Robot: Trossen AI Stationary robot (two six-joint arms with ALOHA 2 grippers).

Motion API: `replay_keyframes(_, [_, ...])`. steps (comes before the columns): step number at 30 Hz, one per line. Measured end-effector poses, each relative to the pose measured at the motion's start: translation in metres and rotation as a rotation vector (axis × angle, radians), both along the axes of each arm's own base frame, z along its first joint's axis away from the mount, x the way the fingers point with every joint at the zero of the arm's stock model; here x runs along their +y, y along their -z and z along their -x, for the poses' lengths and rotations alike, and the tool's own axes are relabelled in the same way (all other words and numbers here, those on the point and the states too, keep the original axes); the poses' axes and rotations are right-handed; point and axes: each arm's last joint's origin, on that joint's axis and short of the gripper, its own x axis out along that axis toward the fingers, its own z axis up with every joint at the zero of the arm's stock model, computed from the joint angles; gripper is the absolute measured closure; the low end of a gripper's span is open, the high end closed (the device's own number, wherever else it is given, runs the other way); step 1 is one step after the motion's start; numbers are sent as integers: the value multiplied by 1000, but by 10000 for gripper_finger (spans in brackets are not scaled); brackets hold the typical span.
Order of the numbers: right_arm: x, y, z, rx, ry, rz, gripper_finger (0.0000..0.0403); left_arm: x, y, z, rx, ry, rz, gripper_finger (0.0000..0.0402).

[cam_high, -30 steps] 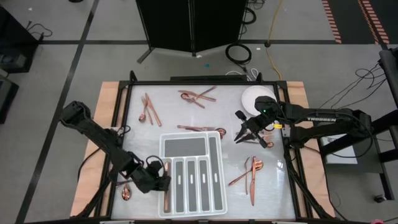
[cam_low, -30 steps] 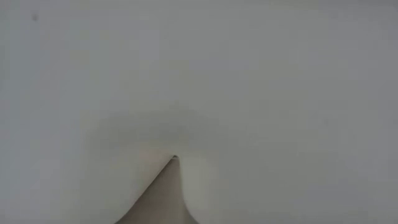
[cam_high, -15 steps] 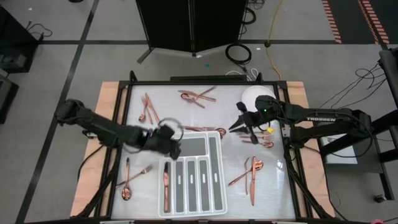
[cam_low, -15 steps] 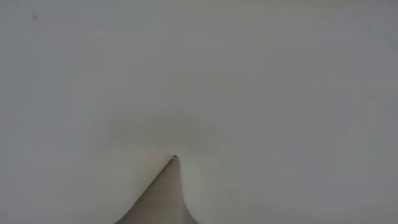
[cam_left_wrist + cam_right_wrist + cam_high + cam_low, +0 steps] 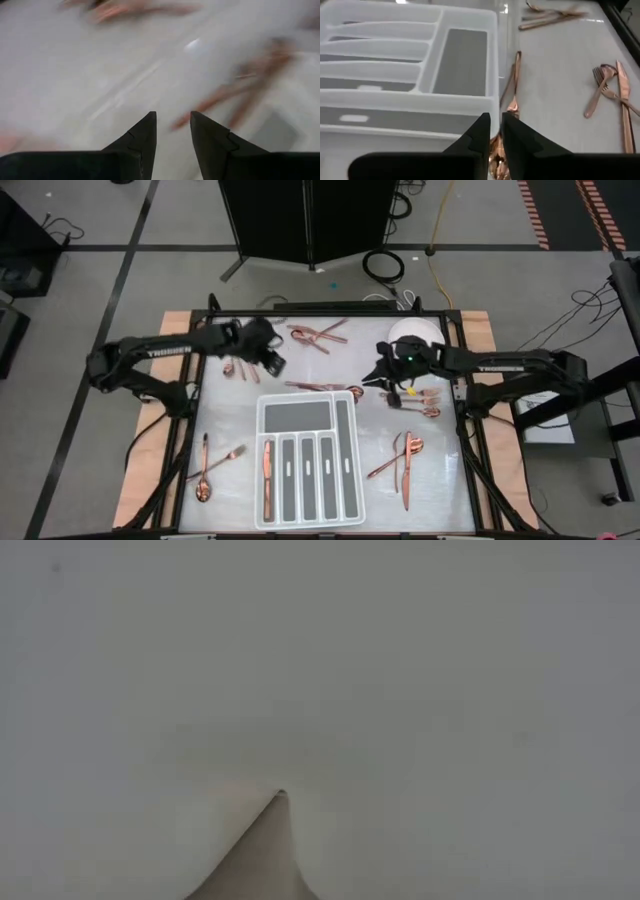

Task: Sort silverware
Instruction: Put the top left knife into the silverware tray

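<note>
Although the low view (image 5: 320, 720) shows only a pale blank surface with a small dark wedge at its lower edge, the other views are readable. Nearest the front of the table, a fork and spoon (image 5: 205, 470) lie left of the white divided tray (image 5: 345, 515), and one knife (image 5: 267, 470) rests in the tray's leftmost long slot; the other slots show only grey liners. To the tray's right lies a cluster of silverware (image 5: 405, 460), well apart from both arms.

Farther back, the right gripper (image 5: 385, 380) hovers just off the tray's far right corner. In its wrist view the two dark fingers (image 5: 475, 137) stand close together with a slim gap and nothing pinched, and a copper piece (image 5: 512, 85) lies on the table beyond their tips, beside the tray wall. The lettering on this arm reads "TROSSEN". More pieces (image 5: 425, 400) lie near it, and the round white plate (image 5: 412, 330) is partly covered by the arm.

The left gripper (image 5: 270, 360) hangs over the far left part of the table; its fingers (image 5: 142, 137) are slightly apart and empty, while the cutlery beyond them is smeared by blur. No lettering reads on the left arm (image 5: 170, 350). Farthest back lie two more groups (image 5: 320, 335).
</note>
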Motion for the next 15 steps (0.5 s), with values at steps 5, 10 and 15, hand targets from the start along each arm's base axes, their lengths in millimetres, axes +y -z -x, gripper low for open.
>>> replay_keyframes(5, [-12,13,-18,-38,43,-20,365,27,5,41,195,-245,216,281])
replay_keyframes(10, [-22,17,-38,-164,75,-36,365,37,18,53,252,-256,306,281])
replay_keyframes(15, [-33,18,-55,-148,70,-53,365,50,42,42,274,-350,354,281])
